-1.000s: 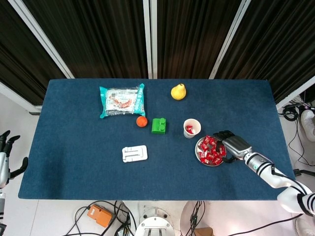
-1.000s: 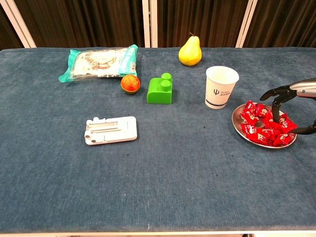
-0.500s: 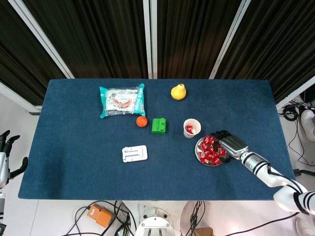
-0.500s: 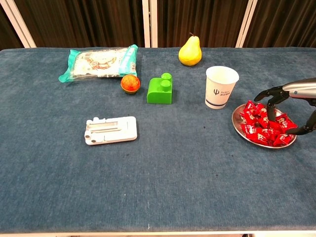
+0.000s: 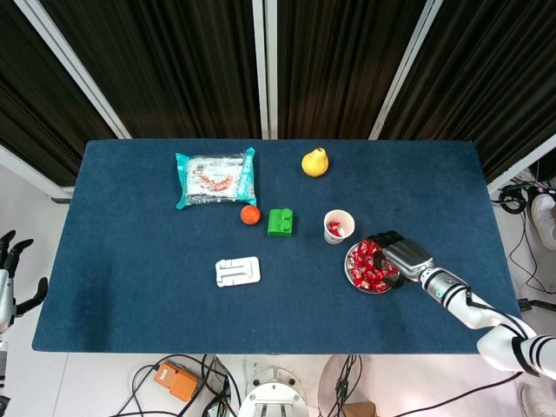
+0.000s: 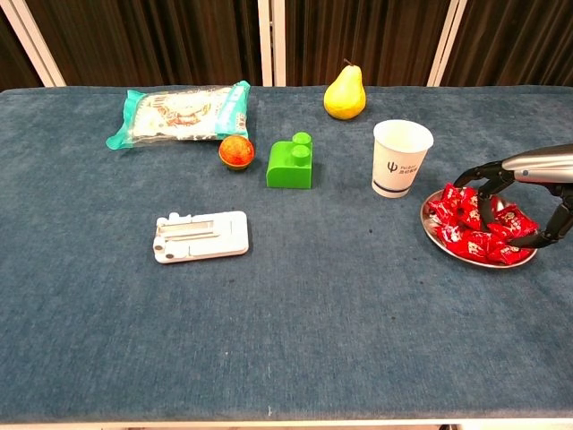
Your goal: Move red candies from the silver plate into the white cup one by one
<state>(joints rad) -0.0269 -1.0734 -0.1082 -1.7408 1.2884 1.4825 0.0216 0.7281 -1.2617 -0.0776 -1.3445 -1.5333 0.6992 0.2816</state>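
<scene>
I've got the right hand (image 6: 524,193) over the plate (image 6: 433,226) at the right edge of the chest view, fingers (image 6: 485,208) spread and curled down into the candies (image 6: 466,224). Whether one is pinched yet, I cannot tell; the pile hides the tips. The candies lie directly under and a touch left of the fingers, heaped with no clear long axis. The cup (image 6: 400,159) stands just up and left of the plate, one red piece visible inside in the head view. The left hand (image 5: 10,269) hangs off the table at far left, fingers apart, so the right is far nearer.
</scene>
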